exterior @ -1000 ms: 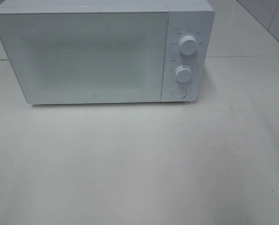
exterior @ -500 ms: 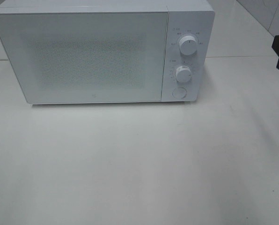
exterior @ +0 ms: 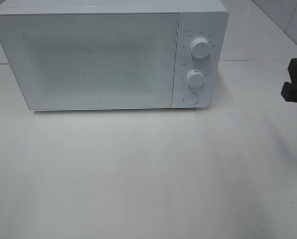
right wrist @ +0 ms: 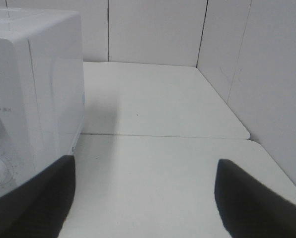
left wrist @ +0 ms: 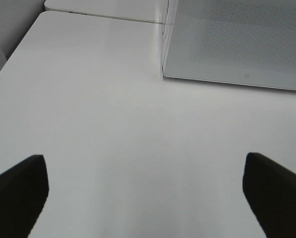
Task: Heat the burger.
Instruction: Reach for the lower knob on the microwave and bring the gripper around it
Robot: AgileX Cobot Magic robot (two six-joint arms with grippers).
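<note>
A white microwave (exterior: 88,59) stands shut on the white tabletop (exterior: 148,174), with two dials (exterior: 200,48) stacked above a round button (exterior: 190,98) on the panel to the right of its door. The right claw (exterior: 294,79) hangs off the microwave's right side, near the control panel, its jaws spread wide with nothing between them. The left claw (left wrist: 144,166) hovers in front of the microwave's left corner, also fully spread and empty. The burger shows in none of the views.

A white microwave (exterior: 108,55) stands on the white table (exterior: 148,174).
</note>
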